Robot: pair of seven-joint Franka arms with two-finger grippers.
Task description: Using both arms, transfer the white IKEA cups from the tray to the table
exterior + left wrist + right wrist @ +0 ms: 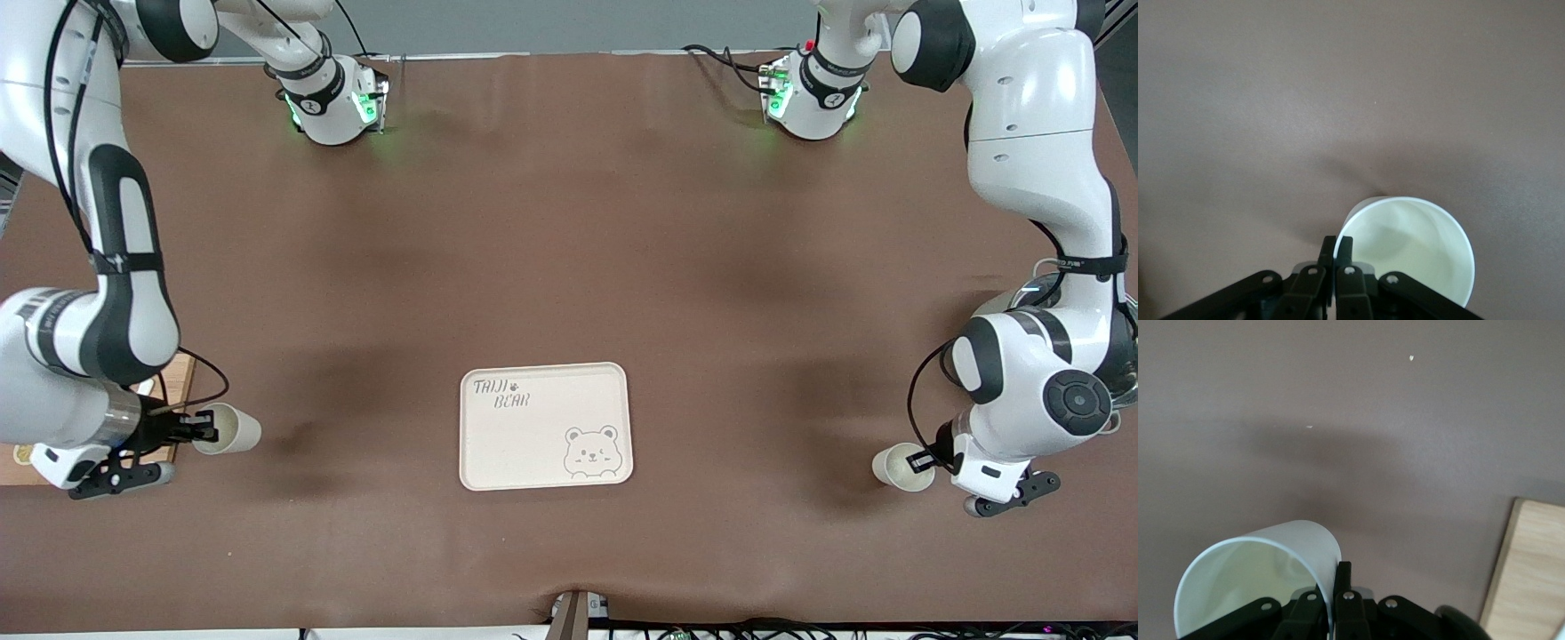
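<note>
My right gripper [203, 433] is shut on the rim of a white IKEA cup [229, 428] and holds it above the brown table at the right arm's end. In the right wrist view the fingers [1344, 572] pinch the cup's wall [1258, 570]. My left gripper [921, 460] is shut on the rim of the second white cup [896, 468], above the table at the left arm's end. In the left wrist view the fingers [1326, 250] clamp that cup's rim [1411, 250]. Both cups are empty and cast shadows on the table.
A cream rectangular tray [533, 444] printed with a bear lies on the table between the two cups, with nothing on it. A wooden board [182, 378] lies under the right arm and also shows in the right wrist view [1531, 573]. A brown cloth covers the table.
</note>
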